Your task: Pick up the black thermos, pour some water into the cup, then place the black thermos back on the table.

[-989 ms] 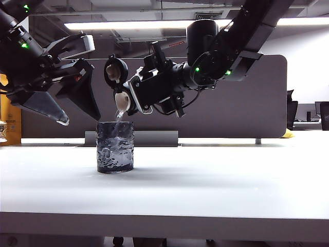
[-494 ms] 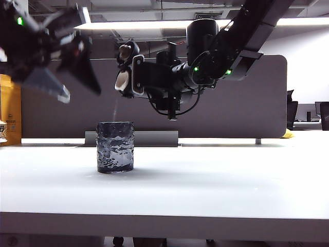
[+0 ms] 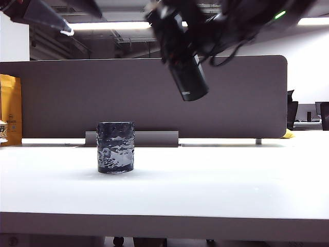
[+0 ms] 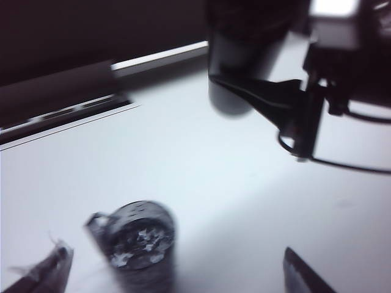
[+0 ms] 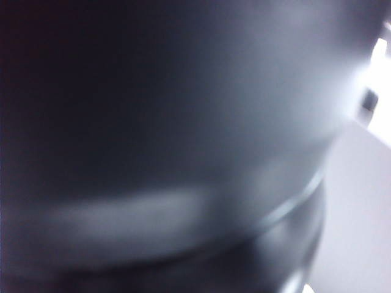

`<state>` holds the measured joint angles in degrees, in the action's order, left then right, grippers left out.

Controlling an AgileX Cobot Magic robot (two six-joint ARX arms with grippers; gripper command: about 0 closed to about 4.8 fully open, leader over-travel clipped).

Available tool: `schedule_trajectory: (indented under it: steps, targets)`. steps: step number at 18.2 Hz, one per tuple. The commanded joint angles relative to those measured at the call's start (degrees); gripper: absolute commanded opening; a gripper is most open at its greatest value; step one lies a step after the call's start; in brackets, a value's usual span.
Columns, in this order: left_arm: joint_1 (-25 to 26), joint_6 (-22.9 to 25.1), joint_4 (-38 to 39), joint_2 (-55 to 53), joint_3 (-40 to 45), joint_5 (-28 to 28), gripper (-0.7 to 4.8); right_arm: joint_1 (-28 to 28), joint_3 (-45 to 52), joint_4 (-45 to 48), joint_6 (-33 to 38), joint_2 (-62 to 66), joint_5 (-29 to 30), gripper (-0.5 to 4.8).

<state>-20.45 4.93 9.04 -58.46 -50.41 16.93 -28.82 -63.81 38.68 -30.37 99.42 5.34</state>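
black thermos (image 3: 186,72) swung from pouring tilt to base-down, left tool (image 3: 49,15) risen

Black thermos (image 3: 186,72): tall slim matte cyl., airborne high above the table (image 3: 216,180), tilted w/ base end lowest & angled toward right of exterior view, upper part lost in blur; small pale mark near base; clamped in right gripper (image 3: 177,31), itself blurred, near top centre; fills right wrist view (image 5: 159,134) as dark curved wall. Cup (image 3: 115,146): short dark bumpy glass tumbler, upright on table, left of centre, liquid inside; well below & left of thermos; seen from above in left wrist view (image 4: 137,244). Left gripper (image 4: 177,268): wide apart, empty, high at upper left.
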Motion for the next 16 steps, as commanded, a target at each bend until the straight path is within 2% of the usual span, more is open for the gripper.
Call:
schedule_trajectory:
  steps: [1, 3, 5, 7, 9, 11, 14, 16]
  targets:
    - [-4.1, -0.2, -1.6, -0.3, -0.2, 6.7, 4.79, 1.2, 11.8, 1.9, 16.7, -11.0, -2.9, 0.44]
    - [-9.9, 2.6, -5.8, -2.2, -0.2, 7.3, 4.79, 1.7, 20.7, 4.6, 19.8, -16.5, -4.3, 0.44]
    - [-15.2, 2.6, -10.5, -6.4, -0.2, 7.3, 4.79, 3.0, 28.9, 14.5, 25.8, -17.5, -4.4, 0.44]
    - [-18.3, 2.6, -12.7, -11.6, -0.2, 7.3, 4.79, 4.6, 33.5, 21.5, 26.2, -16.5, -5.5, 0.44]
    - [-19.6, 2.6, -14.8, -16.2, -0.2, 7.5, 4.79, 7.3, 34.6, 24.1, 26.3, -13.7, -5.2, 0.44]
    - [-20.6, 2.6, -16.5, -19.8, -0.2, 7.4, 4.79, 9.9, 34.6, 30.8, 26.3, -7.4, -4.9, 0.44]
    - [-20.6, 2.6, -16.9, -20.4, -0.2, 7.3, 4.79, 11.0, 34.3, 37.9, 26.4, 0.5, -4.1, 0.44]
    - [-20.6, 2.6, -16.7, -20.4, -0.2, 7.3, 4.79, 11.0, 34.4, 38.2, 29.5, 3.1, -3.8, 0.44]
